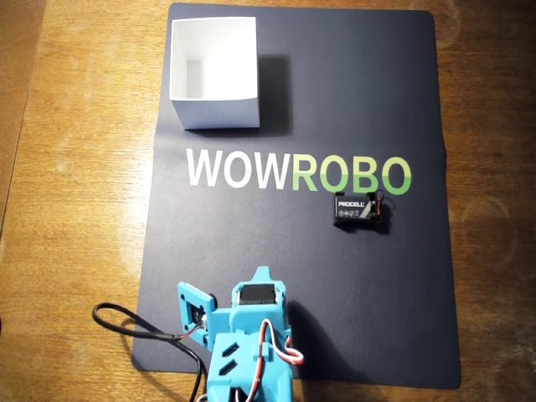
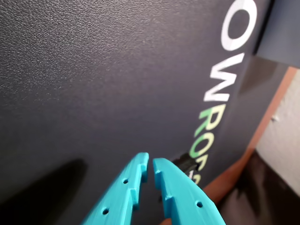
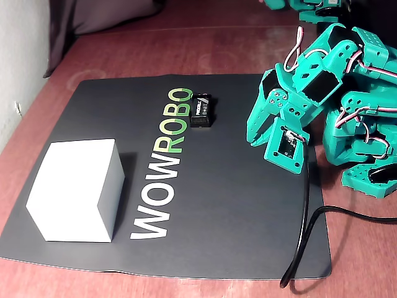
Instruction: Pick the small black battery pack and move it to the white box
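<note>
Waiting untouched at four o'clock on the mat [image 1: 368, 318], battery pack [image 1: 358, 209]; white box [image 1: 215, 109] empty at eleven; claw [image 2: 151, 165] nearly closed, holding nothing

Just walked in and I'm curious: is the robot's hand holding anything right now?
Hand: nearly closed, only a thin gap between its fingers, and empty. The battery pack lies untouched on the mat.
</note>
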Available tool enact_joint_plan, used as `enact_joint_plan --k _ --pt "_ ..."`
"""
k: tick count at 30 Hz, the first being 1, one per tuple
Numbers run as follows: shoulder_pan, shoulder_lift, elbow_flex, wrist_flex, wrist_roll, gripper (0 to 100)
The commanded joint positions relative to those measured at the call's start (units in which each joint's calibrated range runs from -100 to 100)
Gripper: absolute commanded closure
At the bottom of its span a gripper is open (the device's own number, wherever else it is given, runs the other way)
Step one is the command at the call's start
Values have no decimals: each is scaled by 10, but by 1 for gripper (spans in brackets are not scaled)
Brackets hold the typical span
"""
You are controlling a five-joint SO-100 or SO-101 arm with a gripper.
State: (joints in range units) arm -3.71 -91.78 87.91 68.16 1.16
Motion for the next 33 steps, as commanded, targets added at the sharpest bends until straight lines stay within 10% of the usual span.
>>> enact_joint_plan --k 1,22,33 --pt "-5 78 -71 -9 1 99" --pt "-42 404 -413 -7 -3 99" --pt "249 584 -512 -99 45 99"
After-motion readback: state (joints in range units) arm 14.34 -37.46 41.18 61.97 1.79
